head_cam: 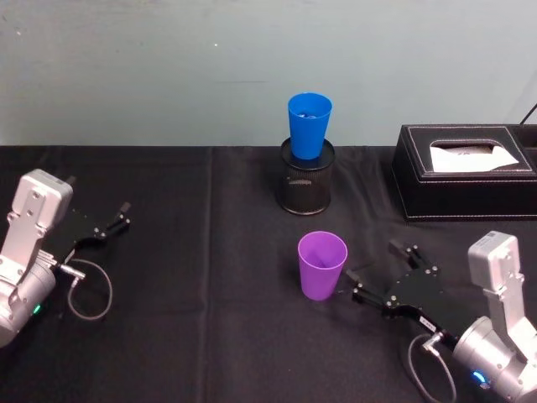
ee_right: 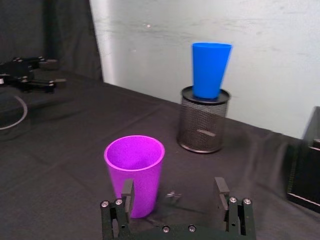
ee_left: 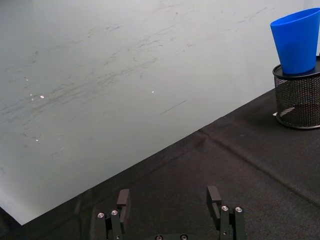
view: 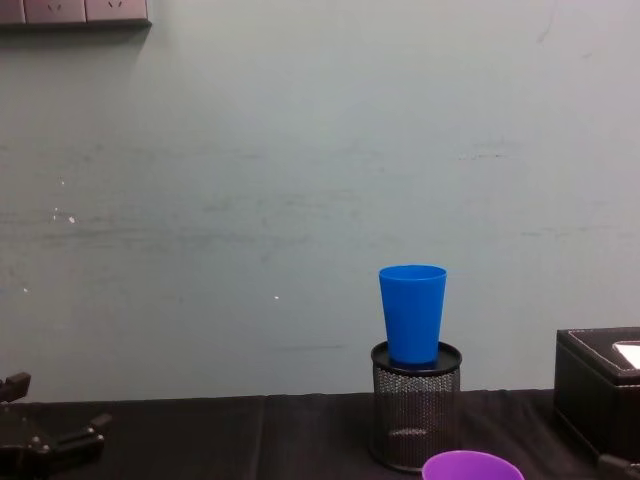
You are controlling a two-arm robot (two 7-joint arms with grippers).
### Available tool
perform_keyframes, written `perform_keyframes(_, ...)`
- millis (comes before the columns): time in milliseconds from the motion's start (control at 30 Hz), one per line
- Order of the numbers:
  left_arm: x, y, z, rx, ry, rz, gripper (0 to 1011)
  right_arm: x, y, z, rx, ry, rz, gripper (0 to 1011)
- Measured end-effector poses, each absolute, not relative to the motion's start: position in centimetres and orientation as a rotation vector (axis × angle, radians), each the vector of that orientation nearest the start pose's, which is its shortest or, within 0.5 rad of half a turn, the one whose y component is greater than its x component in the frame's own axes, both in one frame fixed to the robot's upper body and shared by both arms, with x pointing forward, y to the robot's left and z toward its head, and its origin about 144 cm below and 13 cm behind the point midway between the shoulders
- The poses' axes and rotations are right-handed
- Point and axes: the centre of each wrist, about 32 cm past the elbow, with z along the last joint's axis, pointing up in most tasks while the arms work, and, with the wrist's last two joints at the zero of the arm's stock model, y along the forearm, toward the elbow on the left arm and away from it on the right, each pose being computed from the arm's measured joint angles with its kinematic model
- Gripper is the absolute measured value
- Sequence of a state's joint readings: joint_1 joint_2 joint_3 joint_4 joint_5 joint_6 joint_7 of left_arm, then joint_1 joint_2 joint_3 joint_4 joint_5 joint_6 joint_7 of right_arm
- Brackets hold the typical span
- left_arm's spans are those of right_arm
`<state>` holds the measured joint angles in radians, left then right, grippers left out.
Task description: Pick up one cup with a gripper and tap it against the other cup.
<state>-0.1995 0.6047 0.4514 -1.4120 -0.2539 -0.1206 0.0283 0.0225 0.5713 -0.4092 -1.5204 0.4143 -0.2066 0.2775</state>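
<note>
wall (view: pixel 300 150): pale grey-green, scuffed | table (head_cam: pixel 210 336): black cloth cover | sockets (view: pixel 75 10): high on wall

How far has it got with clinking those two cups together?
Nothing looks done yet: the purple cup stands on the table, not lifted. In hand: the right pincer lies open just beside it, not gripping. Left to do: grip the cup, lift it and tap it against the blue cup, which sits in the mesh holder. The left pincer rests open at the table's left side.
</note>
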Motion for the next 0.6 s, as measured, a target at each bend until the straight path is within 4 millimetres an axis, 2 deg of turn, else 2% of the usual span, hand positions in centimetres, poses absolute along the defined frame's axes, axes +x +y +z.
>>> perform_keyframes(233,48.9,31.0,114.0,0.304,-0.285,1.248,1000,44.6,-28.0,111.3,-0.135,-0.072,-0.896,1000)
perform_keyframes(600,48.9,31.0,114.0,0.304,-0.285,1.248,1000,46.8,-26.4,111.5,-0.146,-0.090,-0.853,1000)
